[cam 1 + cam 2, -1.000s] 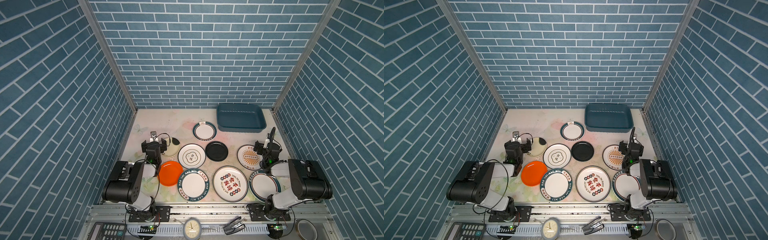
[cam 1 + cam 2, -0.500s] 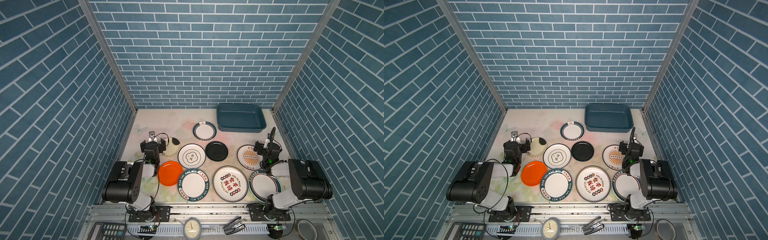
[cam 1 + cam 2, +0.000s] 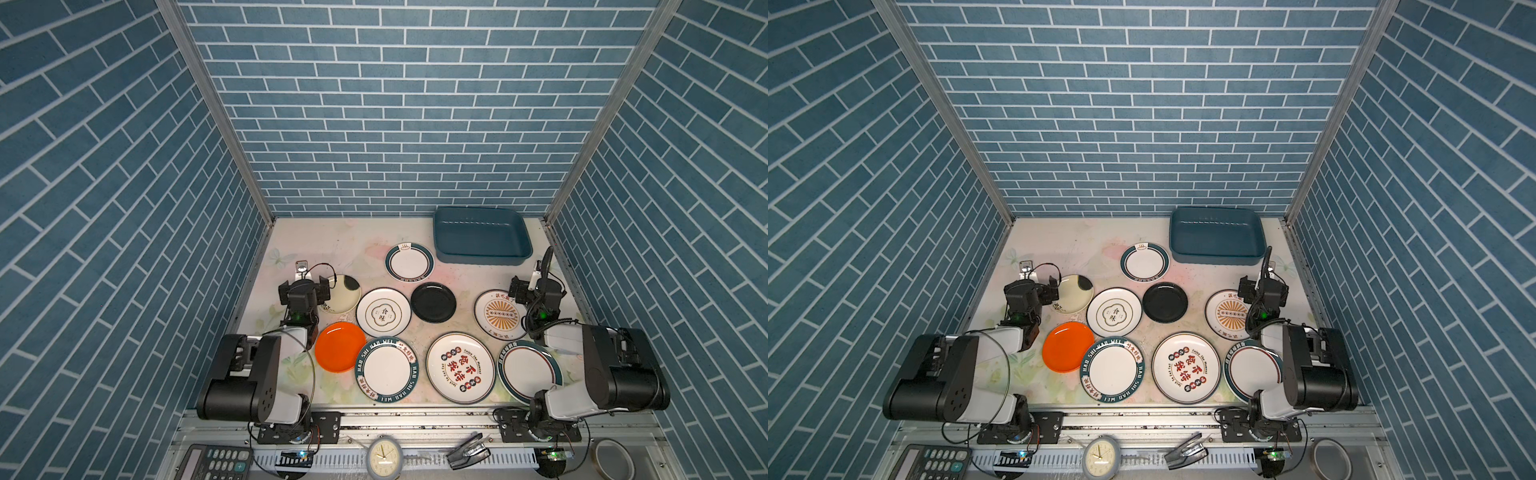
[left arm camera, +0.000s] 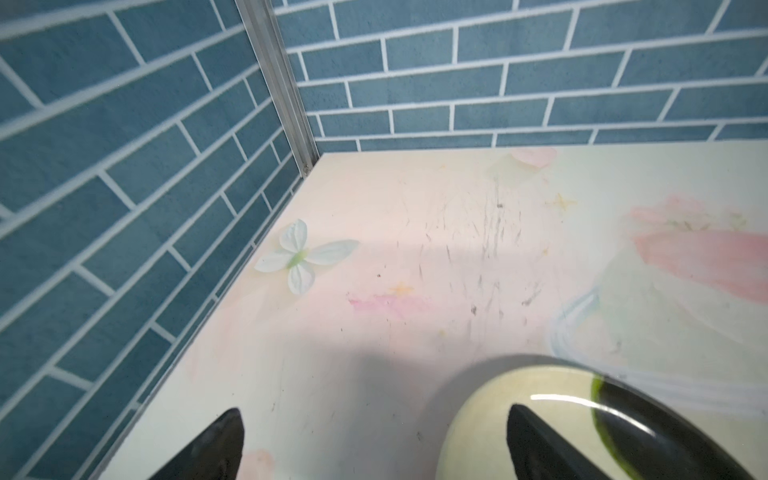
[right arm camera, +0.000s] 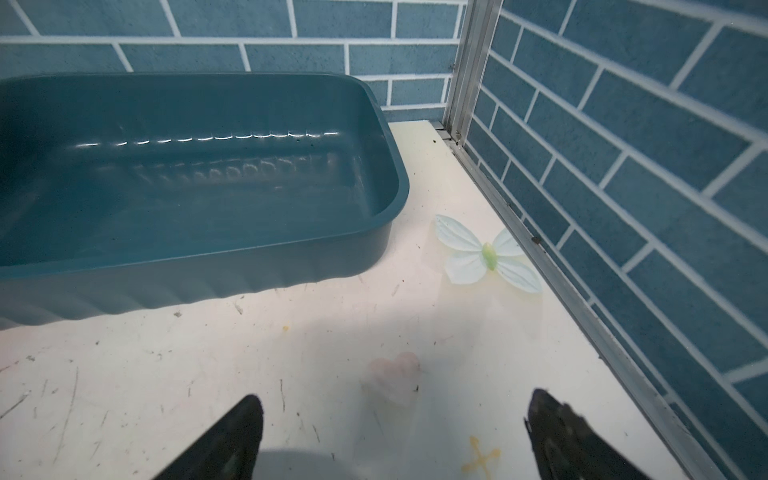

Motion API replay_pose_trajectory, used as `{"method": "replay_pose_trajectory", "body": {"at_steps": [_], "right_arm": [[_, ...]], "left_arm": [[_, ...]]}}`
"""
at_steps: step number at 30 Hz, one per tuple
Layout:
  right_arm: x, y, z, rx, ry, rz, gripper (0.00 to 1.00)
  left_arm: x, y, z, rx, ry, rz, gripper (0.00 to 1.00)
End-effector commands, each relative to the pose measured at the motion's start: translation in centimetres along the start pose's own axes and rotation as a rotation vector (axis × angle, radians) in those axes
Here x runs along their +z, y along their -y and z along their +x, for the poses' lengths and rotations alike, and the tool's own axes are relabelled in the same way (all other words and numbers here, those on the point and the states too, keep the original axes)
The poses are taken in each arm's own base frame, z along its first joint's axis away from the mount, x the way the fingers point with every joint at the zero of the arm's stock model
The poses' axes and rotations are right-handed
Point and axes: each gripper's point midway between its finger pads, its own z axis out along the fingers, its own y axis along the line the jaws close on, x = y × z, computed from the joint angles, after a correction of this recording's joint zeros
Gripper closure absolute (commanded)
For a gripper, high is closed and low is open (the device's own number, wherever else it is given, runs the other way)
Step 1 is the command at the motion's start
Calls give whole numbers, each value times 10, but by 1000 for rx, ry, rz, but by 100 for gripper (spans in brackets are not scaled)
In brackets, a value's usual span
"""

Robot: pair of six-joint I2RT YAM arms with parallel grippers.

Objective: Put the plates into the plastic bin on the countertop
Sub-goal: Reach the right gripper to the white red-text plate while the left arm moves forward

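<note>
Left gripper (image 4: 374, 415): jaws apart, empty, rim of cream plate (image 4: 552, 386) between them.
Right gripper (image 5: 397, 399): jaws apart, empty; bin (image 5: 249, 266) just ahead, nothing inside.
Hazard: low rim lying flat on countertop (image 4: 374, 249) may slip the pinch, sending the plate skidding.

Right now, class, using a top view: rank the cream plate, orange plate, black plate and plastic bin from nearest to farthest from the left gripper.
Measured from the open left gripper:
1. The cream plate, right beside it, with one finger over its rim.
2. The orange plate, closer to the robot's base.
3. The black plate, toward the middle.
4. The plastic bin, in the far right corner.
</note>
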Motion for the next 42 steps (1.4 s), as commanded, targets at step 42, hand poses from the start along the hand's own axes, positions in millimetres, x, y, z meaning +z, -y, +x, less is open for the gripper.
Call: {"method": "replay_pose_trajectory", "body": {"at_steps": [42], "right_arm": [[-217,-89,68,360,-881,-382,17]], "left_arm": [[-134,116,-58,-99,-220,439,0]]}}
